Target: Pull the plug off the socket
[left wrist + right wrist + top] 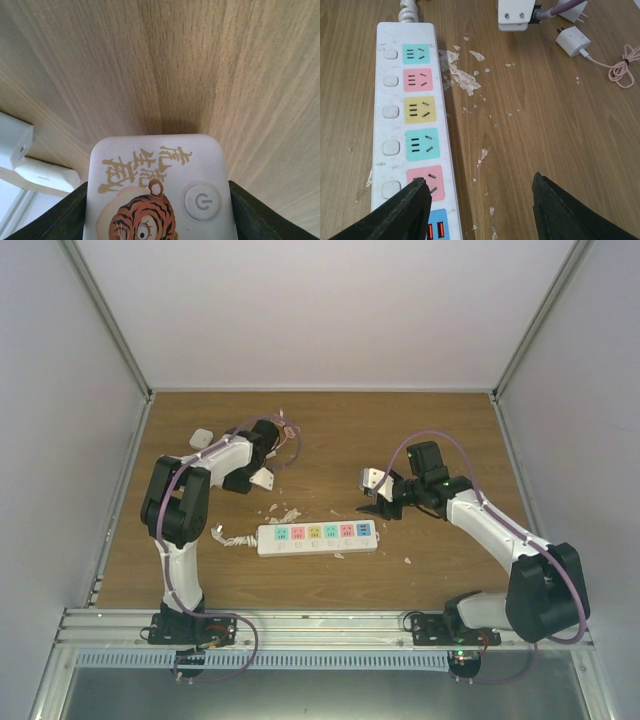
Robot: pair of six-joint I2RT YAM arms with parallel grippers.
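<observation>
At the far-left part of the table, left gripper is clamping a white block with a tiger print and a power button, fingers pressing on both its sides. It's hanging close over the wood, can't tell if it's touching. I'm reading that block as the plug. A loose white charger and a pink cable are lying near it. Mid-table, the socket is lying flat, well apart from the block, every outlet face showing bare. On the right, right gripper is hovering over the strip's blue-faced end, jaws apart, holding nothing. So I'm judging the pull done and the put-away step in hand. Next move is calling for lowering the block onto bare wood, opening, then backing off without snagging the cable
</observation>
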